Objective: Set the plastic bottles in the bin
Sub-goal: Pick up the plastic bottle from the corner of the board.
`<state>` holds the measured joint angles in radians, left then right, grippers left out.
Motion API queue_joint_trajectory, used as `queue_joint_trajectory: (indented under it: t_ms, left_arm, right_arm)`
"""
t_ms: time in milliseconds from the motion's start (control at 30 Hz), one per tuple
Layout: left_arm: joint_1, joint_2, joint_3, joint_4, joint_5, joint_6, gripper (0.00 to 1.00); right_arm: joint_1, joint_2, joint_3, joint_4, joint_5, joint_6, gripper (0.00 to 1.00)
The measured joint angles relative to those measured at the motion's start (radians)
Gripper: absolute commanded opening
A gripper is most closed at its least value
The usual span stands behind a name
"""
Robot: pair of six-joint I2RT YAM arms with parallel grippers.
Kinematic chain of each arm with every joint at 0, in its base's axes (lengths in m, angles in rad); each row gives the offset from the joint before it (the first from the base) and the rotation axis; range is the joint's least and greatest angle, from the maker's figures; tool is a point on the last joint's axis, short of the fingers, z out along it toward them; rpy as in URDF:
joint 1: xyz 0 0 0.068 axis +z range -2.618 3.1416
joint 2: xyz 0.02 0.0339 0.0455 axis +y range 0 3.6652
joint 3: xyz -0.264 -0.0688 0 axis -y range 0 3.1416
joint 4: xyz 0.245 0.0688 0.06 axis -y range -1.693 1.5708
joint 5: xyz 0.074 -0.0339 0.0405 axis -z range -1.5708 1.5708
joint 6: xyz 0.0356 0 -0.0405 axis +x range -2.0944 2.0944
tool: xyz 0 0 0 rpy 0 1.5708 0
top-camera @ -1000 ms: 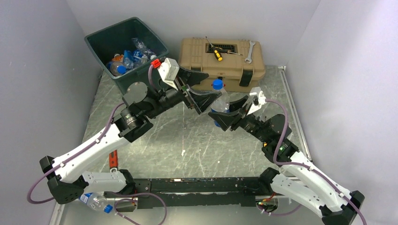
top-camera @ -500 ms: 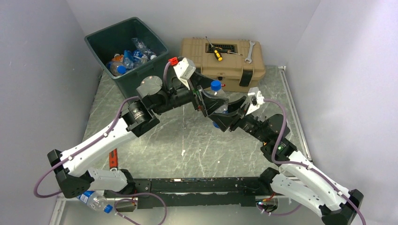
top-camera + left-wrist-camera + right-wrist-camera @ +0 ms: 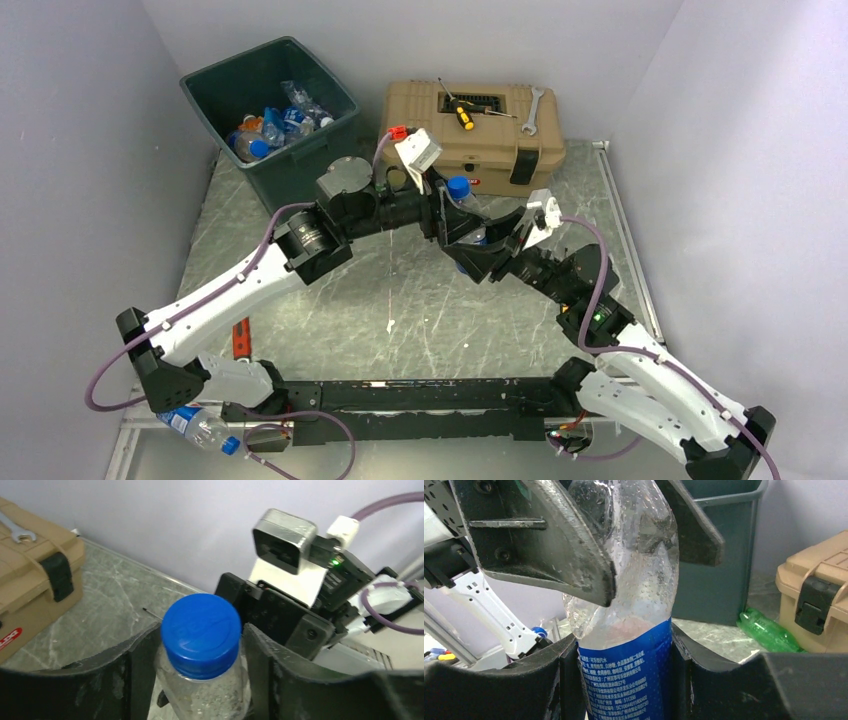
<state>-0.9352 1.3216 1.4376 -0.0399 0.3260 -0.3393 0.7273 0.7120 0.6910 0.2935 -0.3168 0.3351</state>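
Observation:
A clear plastic bottle [image 3: 468,212] with a blue cap [image 3: 201,632] and blue label [image 3: 629,672] stands upright between both arms, above the table's middle. My right gripper [image 3: 624,641] is shut on its labelled lower body. My left gripper [image 3: 200,631] is closing around its upper part just under the cap. The dark green bin [image 3: 215,75] stands at the back left with several bottles [image 3: 268,125] inside. A green bottle [image 3: 769,630] lies by the bin's foot, and a clear bottle [image 3: 205,430] lies by the left arm's base.
A tan toolbox [image 3: 480,135] stands at the back right of the bin, with a yellow-handled screwdriver [image 3: 462,116] and a wrench [image 3: 531,110] on its lid. An orange-handled tool [image 3: 240,340] lies near the left arm's base.
My left arm has moved down a little at the bottle, and its wide-open fingers have begun to close around the bottle's top. The right gripper has kept its hold in place.

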Motion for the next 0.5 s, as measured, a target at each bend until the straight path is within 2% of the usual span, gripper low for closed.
queue_joint_trajectory:
  t_ms: [100, 133, 167, 200, 233, 400, 500]
  left_arm:
    - [0.0, 0.0, 0.001, -0.011, 0.011, -0.017, 0.15]
    - [-0.002, 0.0, 0.003, -0.012, 0.017, -0.022, 0.03]
    - [-0.003, 0.0, 0.003, -0.014, 0.017, -0.028, 0.0]
    - [-0.006, 0.0, 0.004, -0.015, 0.014, -0.03, 0.0]
    - [-0.006, 0.0, 0.004, -0.018, 0.013, -0.024, 0.0]
    - [-0.002, -0.016, 0.018, -0.063, -0.08, 0.045, 0.0]
    - [-0.001, -0.017, 0.111, -0.124, -0.186, 0.156, 0.0]
  right_arm:
    - [0.0, -0.008, -0.003, -0.001, 0.005, -0.007, 0.38]
    - [0.0, -0.007, -0.003, -0.002, 0.011, -0.019, 0.48]
    - [0.0, -0.007, -0.003, -0.001, 0.013, -0.025, 0.63]
    - [0.0, -0.006, -0.003, -0.003, 0.012, -0.029, 0.82]
    - [0.0, -0.006, -0.003, -0.005, 0.012, -0.034, 0.98]
    - [0.0, -0.015, 0.02, -0.06, 0.014, -0.023, 1.0]
    - [-0.003, -0.034, 0.071, -0.133, 0.06, -0.038, 1.0]
